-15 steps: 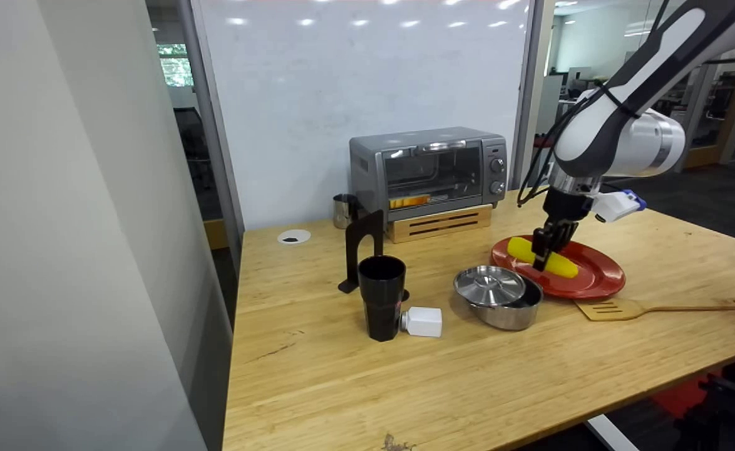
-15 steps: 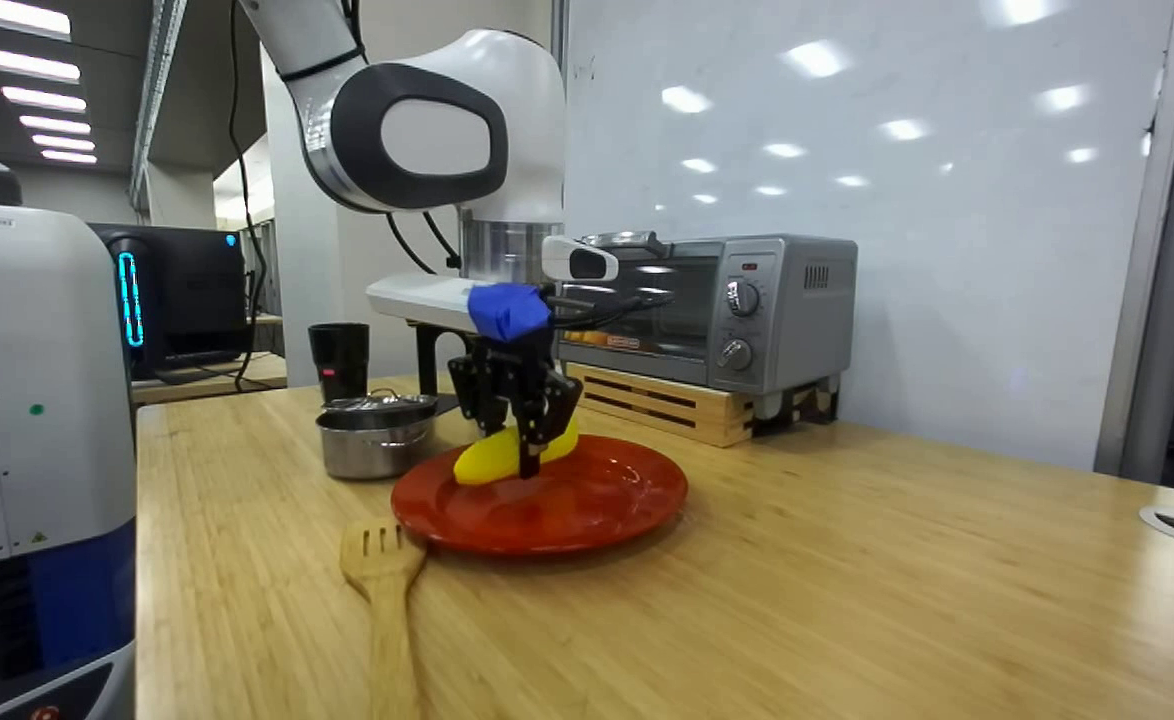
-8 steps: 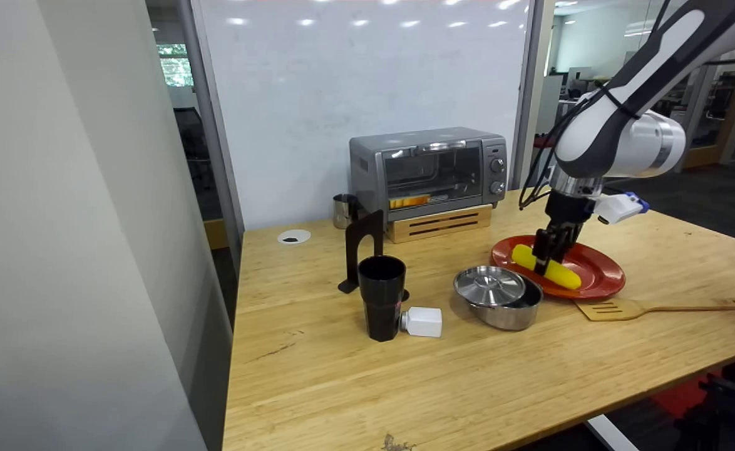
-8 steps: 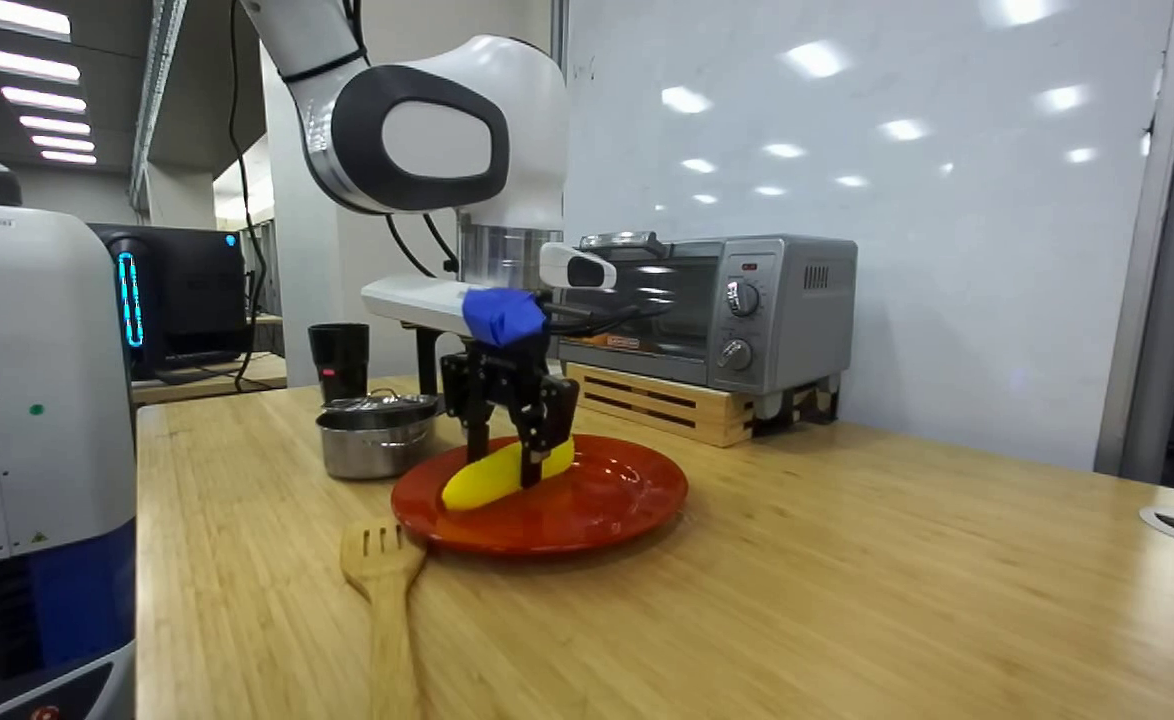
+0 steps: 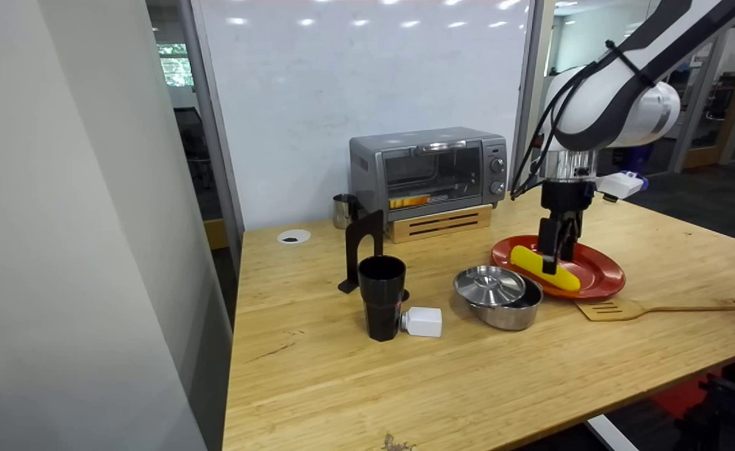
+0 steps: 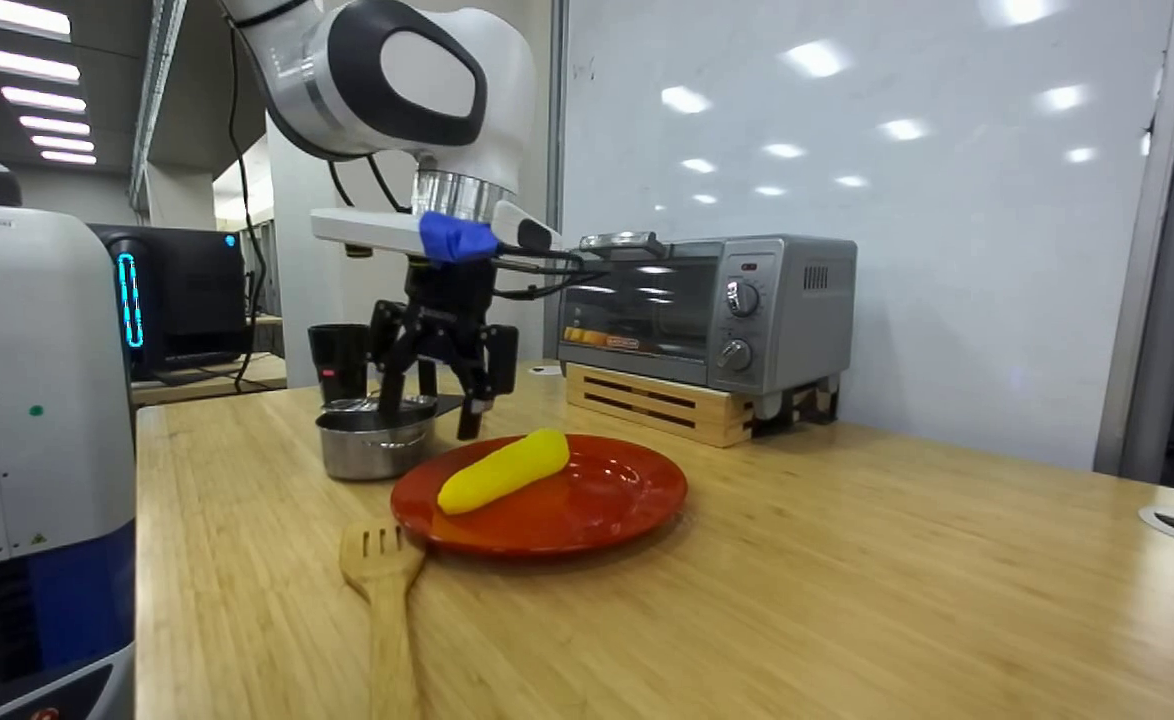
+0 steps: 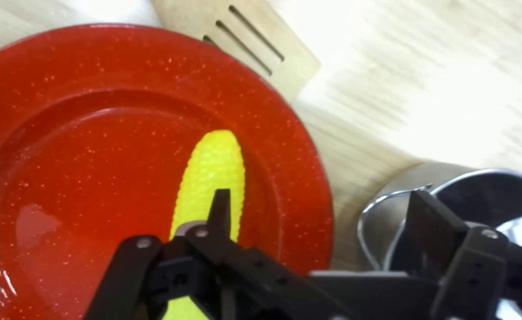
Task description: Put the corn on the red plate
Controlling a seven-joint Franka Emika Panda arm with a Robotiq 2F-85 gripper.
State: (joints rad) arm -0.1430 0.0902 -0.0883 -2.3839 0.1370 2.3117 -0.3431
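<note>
The yellow corn (image 6: 504, 472) lies on the red plate (image 6: 607, 510), slanting across its inner part with one end near the rim. Both exterior views show my gripper (image 6: 429, 422) raised clear of the corn, with its fingers spread. In the wrist view the gripper (image 7: 318, 193) is wide open and holds nothing. One finger (image 7: 222, 209) stands in front of the corn (image 7: 212, 164) and hides part of it. The opposite finger appears over the metal bowl.
Close beside the plate stands the metal bowl (image 5: 506, 316) with its lid (image 5: 489, 285) askew. A wooden spatula (image 6: 387, 585) lies by the plate's edge. Farther off are a black cup (image 5: 382, 300), a white bottle (image 5: 424, 322), a black stand (image 5: 352, 250) and a toaster oven (image 5: 430, 169).
My gripper was around the corn over the plate. The corn came down onto the plate, the fingers spread and let it go, and the gripper rose and shifted toward the metal bowl.
</note>
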